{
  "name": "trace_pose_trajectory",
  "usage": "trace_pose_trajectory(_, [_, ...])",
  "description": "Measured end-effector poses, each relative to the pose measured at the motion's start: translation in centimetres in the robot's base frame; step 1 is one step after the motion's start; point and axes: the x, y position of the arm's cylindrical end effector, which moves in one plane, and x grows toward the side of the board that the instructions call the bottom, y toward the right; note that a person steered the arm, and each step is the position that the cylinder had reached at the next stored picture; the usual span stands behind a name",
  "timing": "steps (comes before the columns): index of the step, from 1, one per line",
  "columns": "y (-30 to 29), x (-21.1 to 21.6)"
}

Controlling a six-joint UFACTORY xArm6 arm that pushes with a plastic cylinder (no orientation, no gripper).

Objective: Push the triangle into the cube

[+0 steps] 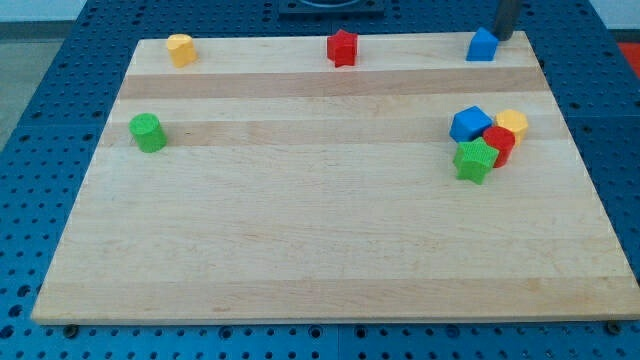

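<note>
A blue triangle block [482,46] sits at the board's top edge on the view's right. My tip [499,38] is right beside it, at its upper right, touching or nearly touching. A blue cube [470,123] lies further down on the right side, in a tight cluster with a yellow block [512,124], a red block [499,143] and a green star block [475,160]. The cube is the cluster's upper-left piece, roughly straight below the triangle.
A red star block [342,47] sits at the top middle and a yellow block [180,49] at the top left. A green cylinder [148,132] stands near the left edge. The wooden board [300,230] lies on a blue perforated table.
</note>
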Motion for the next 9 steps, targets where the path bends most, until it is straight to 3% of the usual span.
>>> trace_pose_trajectory(3, [-5.0, 1.0])
trace_pose_trajectory(6, [-6.0, 6.9])
trace_pose_trajectory(9, [-9.9, 7.9])
